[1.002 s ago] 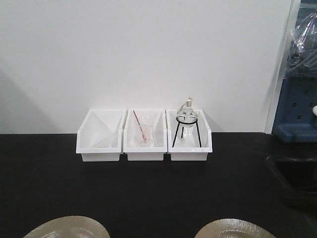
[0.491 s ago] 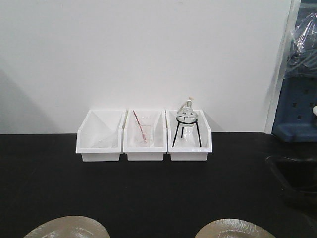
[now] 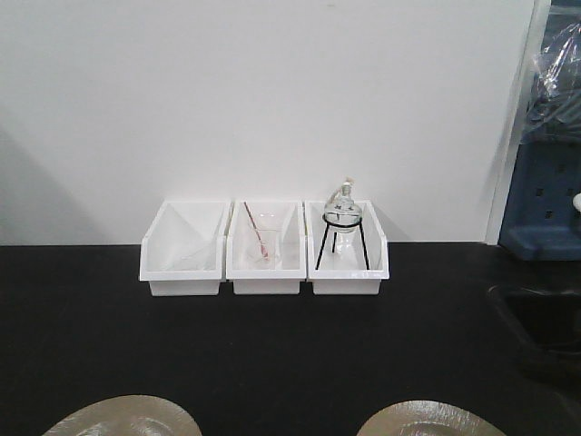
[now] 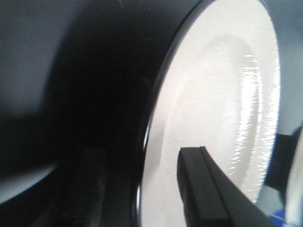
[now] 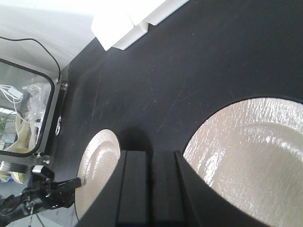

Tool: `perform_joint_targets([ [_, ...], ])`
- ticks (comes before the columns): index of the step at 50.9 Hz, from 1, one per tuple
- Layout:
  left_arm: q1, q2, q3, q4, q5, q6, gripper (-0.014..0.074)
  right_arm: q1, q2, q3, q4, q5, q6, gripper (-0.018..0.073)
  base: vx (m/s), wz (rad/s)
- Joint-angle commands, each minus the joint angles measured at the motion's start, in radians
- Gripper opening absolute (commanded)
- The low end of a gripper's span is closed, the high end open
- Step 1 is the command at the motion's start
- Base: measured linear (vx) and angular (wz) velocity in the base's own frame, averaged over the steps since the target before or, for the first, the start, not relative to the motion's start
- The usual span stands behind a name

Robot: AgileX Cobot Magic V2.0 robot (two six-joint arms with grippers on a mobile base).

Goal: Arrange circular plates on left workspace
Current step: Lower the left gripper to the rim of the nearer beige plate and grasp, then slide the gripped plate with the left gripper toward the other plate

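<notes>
Two tan plates with dark rims lie on the black countertop (image 3: 272,345). The left plate (image 3: 123,418) and the right plate (image 3: 431,420) are cut off by the front view's bottom edge. In the left wrist view my left gripper (image 4: 142,153) straddles the left plate's (image 4: 218,109) rim, one finger above and one below, still open. The right wrist view shows that gripper (image 5: 57,191) at the left plate's (image 5: 97,170) edge. My right gripper (image 5: 151,153) is shut and empty, hovering to the right of the right plate (image 5: 251,156).
Three white bins (image 3: 263,250) stand against the back wall, two of them holding glassware. A recessed sink (image 3: 540,331) lies at the right, with a blue object (image 3: 545,200) behind it. A glass cabinet (image 5: 23,109) stands past the counter's left end.
</notes>
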Motion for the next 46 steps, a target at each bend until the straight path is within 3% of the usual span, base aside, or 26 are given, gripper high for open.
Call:
perform_joint_targets([
  [1, -0.025, -0.005, -0.026, -0.089, 0.077, 0.041, 0.0438, -0.006, -0.025, -0.031, 0.070, 0.024, -0.020, -0.0004, 0.00, 0.00],
  [8, -0.069, 0.010, -0.026, -0.094, 0.065, 0.042, 0.0295, -0.006, -0.025, -0.031, 0.070, 0.024, -0.031, -0.0004, 0.00, 0.00],
  [15, -0.102, 0.014, -0.028, -0.099, 0.079, 0.042, -0.0008, -0.006, -0.025, -0.031, 0.070, 0.024, -0.031, -0.0004, 0.00, 0.00],
  [20, -0.122, 0.014, -0.028, -0.174, 0.114, 0.066, -0.0008, -0.006, -0.025, -0.031, 0.070, 0.026, -0.031, -0.0004, 0.00, 0.00],
  [27, -0.157, 0.014, -0.028, -0.400, 0.188, 0.113, -0.0006, -0.006, -0.025, -0.031, 0.070, 0.026, -0.031, -0.0004, 0.00, 0.00],
  [36, -0.242, 0.014, -0.035, -0.620, 0.133, 0.145, -0.0006, -0.006, -0.025, -0.031, 0.070, 0.025, -0.035, -0.0004, 0.00, 0.00],
  [46, -0.355, 0.047, -0.176, -0.619, 0.022, 0.074, -0.0005, -0.006, -0.025, -0.031, 0.070, 0.016, -0.039, -0.0004, 0.00, 0.00],
])
